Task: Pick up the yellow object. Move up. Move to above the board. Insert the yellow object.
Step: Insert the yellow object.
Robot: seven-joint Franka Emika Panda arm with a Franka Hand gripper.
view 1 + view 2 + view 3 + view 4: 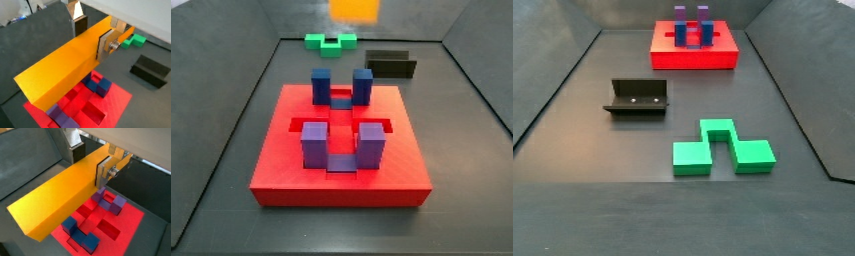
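My gripper [92, 34] is shut on the yellow object [60, 70], a long yellow-orange bar gripped across its width near its middle; both wrist views show this [90, 162]. The bar [57, 203] hangs in the air above the board [115, 102], a red slab with recessed slots and blue-purple posts [110, 203]. In a side view only the bar's end [354, 9] shows, high above the far side of the board [291, 165], and the gripper is out of frame. The board also shows in a side view [694, 58], without bar or gripper.
A green notched block [334, 41] and the dark fixture [390, 64] lie on the grey floor beyond the board. Both also show in a side view, the green block [720, 147] and the fixture [637, 97]. Grey tray walls enclose the floor.
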